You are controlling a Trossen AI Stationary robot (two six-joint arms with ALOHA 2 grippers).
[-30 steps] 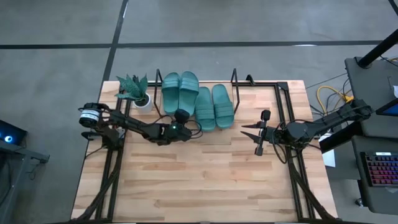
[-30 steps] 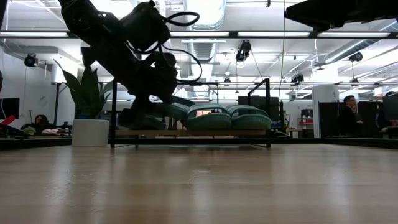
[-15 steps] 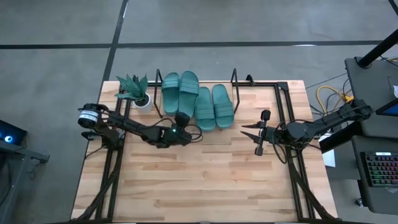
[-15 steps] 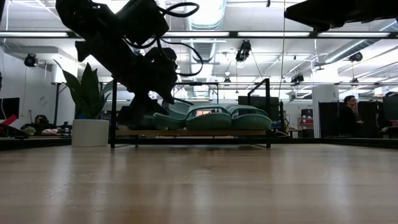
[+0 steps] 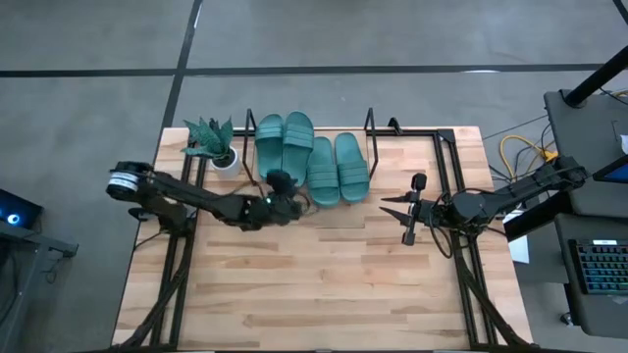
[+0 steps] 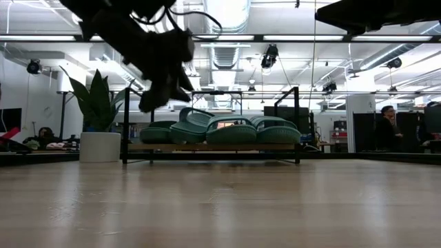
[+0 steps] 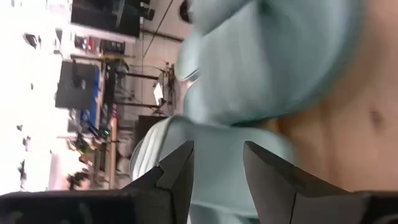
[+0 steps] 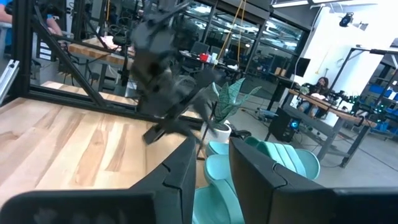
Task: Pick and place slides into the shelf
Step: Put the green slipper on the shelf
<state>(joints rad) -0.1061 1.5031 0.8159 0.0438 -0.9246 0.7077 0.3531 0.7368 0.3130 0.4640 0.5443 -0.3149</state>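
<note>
- High view: four teal-green slides (image 5: 312, 157) lie side by side on the shelf (image 5: 373, 126), a low black wire rack at the far middle of the wooden table (image 5: 314, 284). The two on the left sit farther back than the two on the right.
- The left gripper (image 5: 282, 182) is at the near ends of the second and third slides, its dark arm reaching in from the table's left edge.
- A small green potted plant (image 5: 214, 142) in a white pot stands just beside the shelf's left end.
- The right gripper (image 5: 390, 208) hangs over bare table to the right of the shelf, well apart from the slides, pointing left.
- Low view: the slides show as a row of rounded green straps on the light-wood board, and the left gripper (image 6: 153, 103) is raised above the row's left part, clear of the slides.
- Left wrist view: the two dark fingers (image 7: 177, 177) stand apart with a gap between them and nothing gripped; blurred pale green slide surface (image 7: 273, 56) fills the space beyond them.
- Right wrist view: the right fingers (image 8: 180, 177) are parted and empty; beyond them lie the slides (image 8: 267, 165), the plant (image 8: 231, 99) and the left arm (image 8: 165, 81).
- A person (image 6: 386, 131) stands in the room at the far right of the low view.
</note>
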